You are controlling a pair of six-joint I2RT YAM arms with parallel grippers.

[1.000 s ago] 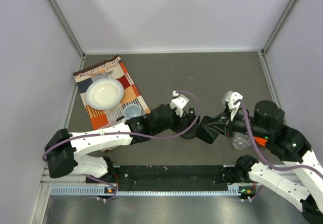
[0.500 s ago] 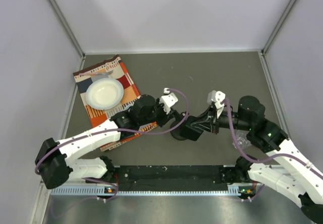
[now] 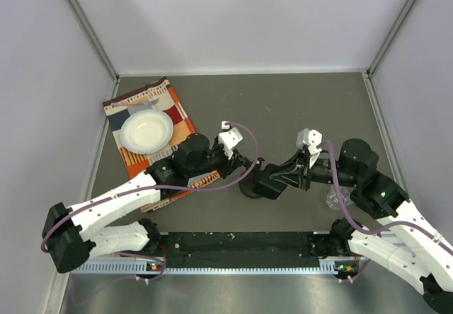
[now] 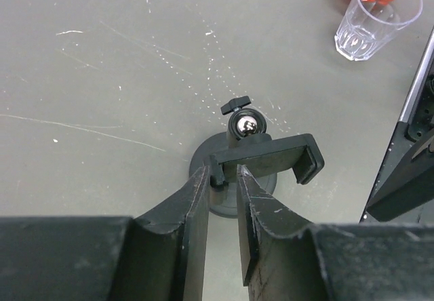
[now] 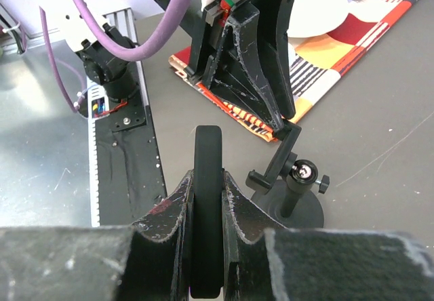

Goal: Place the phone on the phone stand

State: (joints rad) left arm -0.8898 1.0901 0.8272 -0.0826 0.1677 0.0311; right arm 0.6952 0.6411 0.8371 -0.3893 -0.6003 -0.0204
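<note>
The phone [image 5: 207, 150] is pinched on edge by the right tool [image 5: 207, 179], just right of the phone stand [image 4: 261, 157].
A thin black rounded edge is shown, its long axis aimed left at the stand, over the middle of the surface [image 3: 283, 109]. The stand's bracket end is between the left tool's still-open fingers. One of the phone's broad black faces is visible from above.
</note>
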